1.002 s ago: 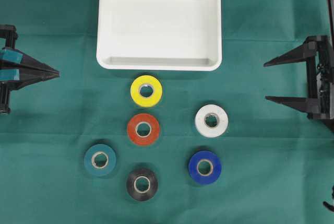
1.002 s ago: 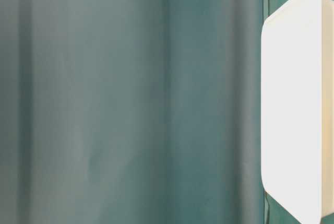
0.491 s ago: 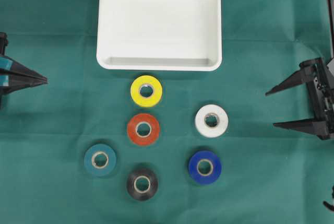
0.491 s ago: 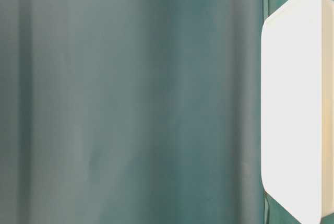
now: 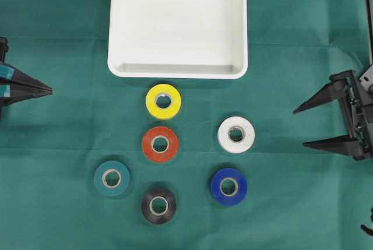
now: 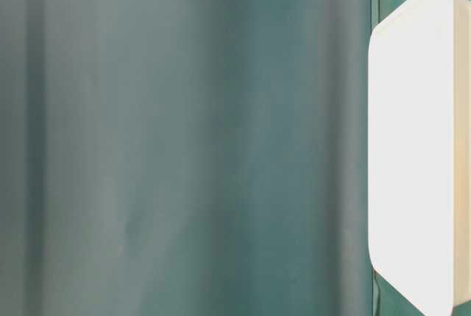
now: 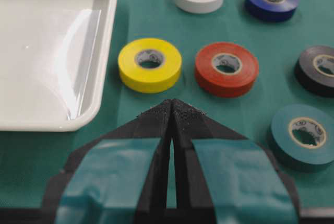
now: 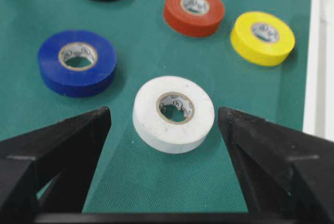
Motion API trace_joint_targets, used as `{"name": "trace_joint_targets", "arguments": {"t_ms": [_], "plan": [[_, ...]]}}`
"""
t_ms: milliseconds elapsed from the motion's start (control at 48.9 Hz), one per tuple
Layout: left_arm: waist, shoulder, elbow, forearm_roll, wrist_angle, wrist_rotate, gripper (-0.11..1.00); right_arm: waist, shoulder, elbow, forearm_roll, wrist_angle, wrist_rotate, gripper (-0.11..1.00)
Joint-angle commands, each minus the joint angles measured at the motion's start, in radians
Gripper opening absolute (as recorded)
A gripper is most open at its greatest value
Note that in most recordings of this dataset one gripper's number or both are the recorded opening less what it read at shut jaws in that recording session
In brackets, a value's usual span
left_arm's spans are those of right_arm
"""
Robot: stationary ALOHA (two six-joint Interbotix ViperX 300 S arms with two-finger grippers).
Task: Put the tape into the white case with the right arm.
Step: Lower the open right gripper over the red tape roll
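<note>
Six rolls of tape lie flat on the green-covered bench, all outside the white case, which sits at the top middle of the overhead view with nothing in it. Just below the case's near rim lies the yellow roll, and just below that the red roll; the white roll lies to their right, the blue roll below the white one, the black roll at the bottom middle, and the teal roll to the left of the black one. None of the rolls touch each other or the case. The right pincer sits at the right edge of the overhead view, its two long black fingers spread wide and pointing toward the rolls, holding nothing; in its wrist view the white roll lies between and just ahead of the two fingertips (not touching either), with the blue roll off to one side and the case rim at the other edge. The left pincer rests at the left edge, well apart from the rolls, its teal-patched fingers pressed together to a single point with nothing between them. The table-level view shows only blurred green cloth and one side of the case.
</note>
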Motion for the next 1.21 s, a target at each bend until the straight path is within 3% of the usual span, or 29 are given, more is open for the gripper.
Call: {"name": "trace_joint_targets", "arguments": {"t_ms": [0,613,1186], "plan": [[-0.003,0.014,-0.02,-0.002,-0.005,0.002,0.01,0.002,0.064,-0.054,-0.002,-0.011,-0.002,0.73],[-0.003,-0.002,-0.006,-0.002,-0.003,0.002,0.01,0.003,0.528,-0.334,-0.002,-0.12,-0.002,0.73],[-0.003,-0.032,0.006,-0.002,-0.003,0.003,0.01,-0.002,0.954,-0.726,-0.003,-0.114,0.0,0.73]]}}
